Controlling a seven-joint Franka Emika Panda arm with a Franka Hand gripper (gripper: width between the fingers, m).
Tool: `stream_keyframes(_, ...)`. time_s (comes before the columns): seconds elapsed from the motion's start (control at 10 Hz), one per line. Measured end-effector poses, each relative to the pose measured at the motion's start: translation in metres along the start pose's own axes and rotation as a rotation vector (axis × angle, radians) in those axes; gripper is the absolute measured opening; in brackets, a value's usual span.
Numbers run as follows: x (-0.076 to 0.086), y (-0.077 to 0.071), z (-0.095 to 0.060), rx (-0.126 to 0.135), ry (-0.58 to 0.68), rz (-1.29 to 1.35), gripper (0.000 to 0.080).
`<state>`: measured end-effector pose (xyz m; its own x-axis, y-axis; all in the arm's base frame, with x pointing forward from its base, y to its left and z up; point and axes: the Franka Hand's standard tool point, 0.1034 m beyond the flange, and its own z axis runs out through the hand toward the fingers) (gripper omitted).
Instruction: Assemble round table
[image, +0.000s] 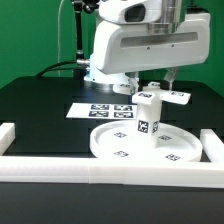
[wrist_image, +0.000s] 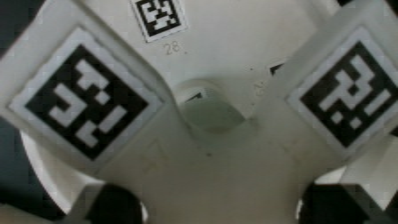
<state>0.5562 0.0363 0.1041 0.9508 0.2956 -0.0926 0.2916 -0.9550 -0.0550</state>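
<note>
The large white rimmed disc (image: 120, 150) lies flat on the black table. The short square-sided post (image: 149, 115) stands upright on it, with tags on its side. The flat lobed cross-shaped piece (image: 170, 97) sits level on top of the post. In the wrist view this piece (wrist_image: 196, 150) fills the frame, showing two large tags and the notch between two lobes. My gripper (image: 158, 88) comes straight down over the post. Its dark fingers (wrist_image: 98, 205) stand on either side of the piece's centre, and the gripper (wrist_image: 222, 208) is shut on the cross-shaped piece.
The marker board (image: 100, 110) lies flat behind the disc, toward the exterior view's left. White border rails run along the front (image: 90, 172), the left (image: 10, 135) and the right (image: 212, 145). A green wall stands behind the arm.
</note>
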Motion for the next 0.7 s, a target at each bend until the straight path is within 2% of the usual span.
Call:
stream_keyframes(0.4, 0.0022, -0.0026, -0.0016, 0.009, 0.007, 0.233, 0.0439)
stream_keyframes(0.7, 0.0031, -0.0079, -0.0030, 0.029, 0.034, 0.567, 0.0439)
